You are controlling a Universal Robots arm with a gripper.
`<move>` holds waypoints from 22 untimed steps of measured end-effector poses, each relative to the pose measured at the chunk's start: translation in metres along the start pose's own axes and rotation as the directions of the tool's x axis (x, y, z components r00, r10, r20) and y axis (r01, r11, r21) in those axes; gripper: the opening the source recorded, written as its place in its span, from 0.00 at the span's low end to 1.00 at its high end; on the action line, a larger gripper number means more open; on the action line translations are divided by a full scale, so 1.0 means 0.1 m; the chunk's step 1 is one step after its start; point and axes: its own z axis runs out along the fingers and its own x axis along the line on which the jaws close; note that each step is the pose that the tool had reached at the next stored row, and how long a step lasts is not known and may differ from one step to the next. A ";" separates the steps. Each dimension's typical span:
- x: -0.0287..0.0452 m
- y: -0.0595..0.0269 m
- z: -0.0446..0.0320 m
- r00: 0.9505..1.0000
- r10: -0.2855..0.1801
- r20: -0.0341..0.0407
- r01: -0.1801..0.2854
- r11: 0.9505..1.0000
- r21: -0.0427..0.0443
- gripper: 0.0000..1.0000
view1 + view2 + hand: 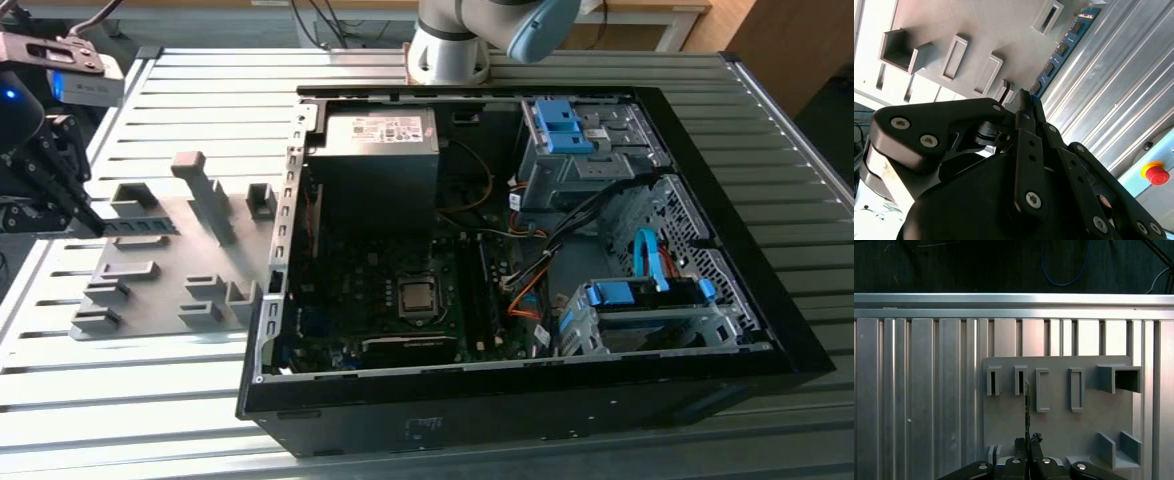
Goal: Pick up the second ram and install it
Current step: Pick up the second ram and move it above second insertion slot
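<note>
The second ram (1064,45) is a narrow blue-green board with black chips, and my gripper (1024,99) is shut on one end of it. In the first wrist view the ram (1027,402) shows edge-on, rising from the fingertips of the gripper (1028,441) over the grey holder plate (1059,430). In the exterior view the gripper (80,220) is at the far left, with the ram (138,226) lying along the far part of the holder plate (154,300). Whether the stick still touches the holder I cannot tell.
An open computer case (534,400) lies to the exterior view's right of the holder, with the motherboard (387,300), power supply (380,150), cables and blue drive cages (641,300) inside. The ribbed metal table (134,400) carries everything. A red stop button (1157,174) sits nearby.
</note>
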 end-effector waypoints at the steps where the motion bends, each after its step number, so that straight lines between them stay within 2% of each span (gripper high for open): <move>1: 0.000 0.000 -0.002 1.000 0.000 0.000 0.000 1.000 0.000 0.14; 22: -0.001 -0.001 -0.049 1.000 0.000 0.000 0.000 1.000 0.000 0.14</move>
